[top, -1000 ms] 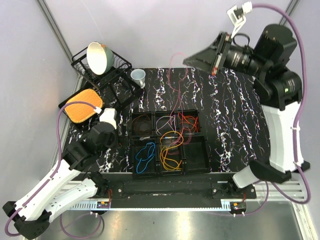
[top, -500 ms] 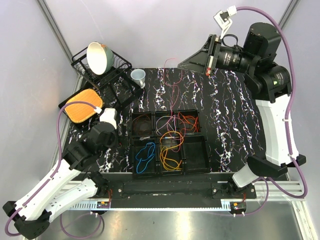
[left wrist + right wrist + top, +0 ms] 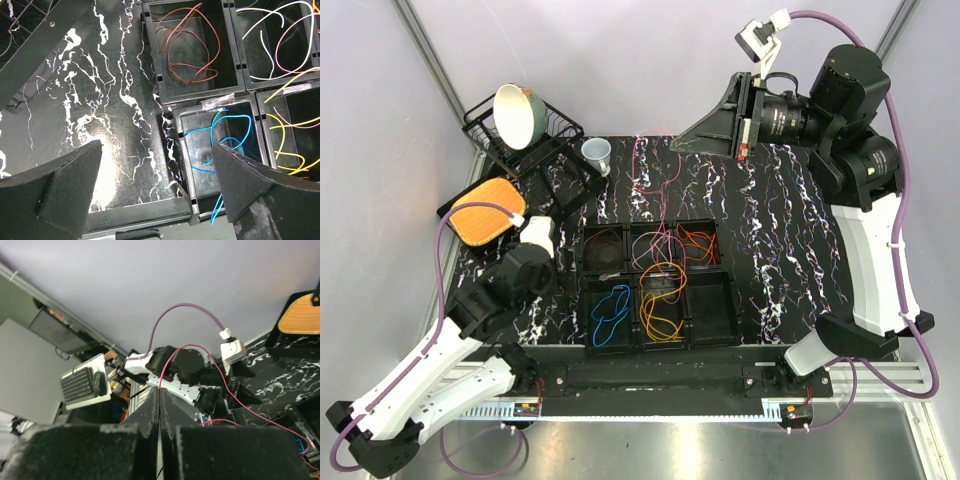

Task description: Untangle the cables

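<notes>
Black marbled table (image 3: 780, 230): we see limp, hair-light cables (image 3: 660, 300) looped in a divided tray (image 3: 582, 262). Above it, the right end effector (image 3: 159, 392) pinches a pink cable (image 3: 189, 345). The left end effector (image 3: 157, 165) gapes empty beside it. We'd pinch one loop's crest.

Open tabletop (image 3: 790, 250) right of the bin tray (image 3: 582, 290); dish rack (image 3: 550, 135), cup (image 3: 597, 153) back-left; pink cable (image 3: 187, 345) over centre.

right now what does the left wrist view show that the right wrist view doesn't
Only the left wrist view shows a bin holding a brown cable. Only the right wrist view shows the right tool shut on a pink cable, plus the left arm and an orange board. Both show the marbled table.
</notes>
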`<state>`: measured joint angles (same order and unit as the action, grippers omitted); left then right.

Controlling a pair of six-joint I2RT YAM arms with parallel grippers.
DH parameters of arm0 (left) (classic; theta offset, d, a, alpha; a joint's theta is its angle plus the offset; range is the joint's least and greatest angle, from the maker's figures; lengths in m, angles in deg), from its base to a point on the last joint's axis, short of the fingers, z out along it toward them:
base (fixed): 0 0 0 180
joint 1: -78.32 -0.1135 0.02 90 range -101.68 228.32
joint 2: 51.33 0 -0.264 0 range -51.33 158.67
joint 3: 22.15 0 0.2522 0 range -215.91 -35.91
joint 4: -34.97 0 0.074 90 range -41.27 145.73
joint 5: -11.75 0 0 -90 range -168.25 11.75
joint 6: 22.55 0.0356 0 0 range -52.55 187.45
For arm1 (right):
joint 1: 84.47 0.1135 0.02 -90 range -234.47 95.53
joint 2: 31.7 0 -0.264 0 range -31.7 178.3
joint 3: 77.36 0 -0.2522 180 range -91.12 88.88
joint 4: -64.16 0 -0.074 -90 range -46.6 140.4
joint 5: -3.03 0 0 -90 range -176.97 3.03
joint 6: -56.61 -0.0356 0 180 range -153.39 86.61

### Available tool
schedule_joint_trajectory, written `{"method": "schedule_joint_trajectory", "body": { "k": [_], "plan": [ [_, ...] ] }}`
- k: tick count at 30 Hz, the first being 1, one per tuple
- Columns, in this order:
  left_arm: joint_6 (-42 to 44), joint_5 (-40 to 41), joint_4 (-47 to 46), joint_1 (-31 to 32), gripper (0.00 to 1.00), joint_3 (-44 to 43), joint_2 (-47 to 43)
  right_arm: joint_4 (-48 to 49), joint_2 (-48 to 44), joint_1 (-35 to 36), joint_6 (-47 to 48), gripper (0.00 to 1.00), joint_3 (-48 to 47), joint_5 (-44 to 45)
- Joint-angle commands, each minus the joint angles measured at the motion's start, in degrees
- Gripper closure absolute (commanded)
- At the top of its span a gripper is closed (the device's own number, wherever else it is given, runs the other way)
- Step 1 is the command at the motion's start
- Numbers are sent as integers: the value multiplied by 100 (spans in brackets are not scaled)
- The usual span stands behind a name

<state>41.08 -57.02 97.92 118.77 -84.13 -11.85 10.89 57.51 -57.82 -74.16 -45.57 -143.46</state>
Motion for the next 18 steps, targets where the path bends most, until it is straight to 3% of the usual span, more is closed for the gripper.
{"method": "schedule_joint_trajectory", "body": {
  "k": [1, 8, 11, 15, 18],
  "plan": [
    [44, 12, -278, -2, 6, -11, 24, 478, -185, 182, -212, 100, -195, -459],
    [18, 39, -261, -2, 6, -20, 7, 619, -43, 349, -475, 100, -706, -741],
    [18, 83, -252, -10, 7, -20, -29, 655, -543, 446, -178, 100, 179, -469],
    [9, 83, -261, -10, 7, -20, -29, 1023, -1545, 446, 96, 100, 2679, 163],
    [9, 48, -252, -2, 7, -20, 15, 1287, -1959, 446, 184, 100, 3913, 621]
  ]
}}
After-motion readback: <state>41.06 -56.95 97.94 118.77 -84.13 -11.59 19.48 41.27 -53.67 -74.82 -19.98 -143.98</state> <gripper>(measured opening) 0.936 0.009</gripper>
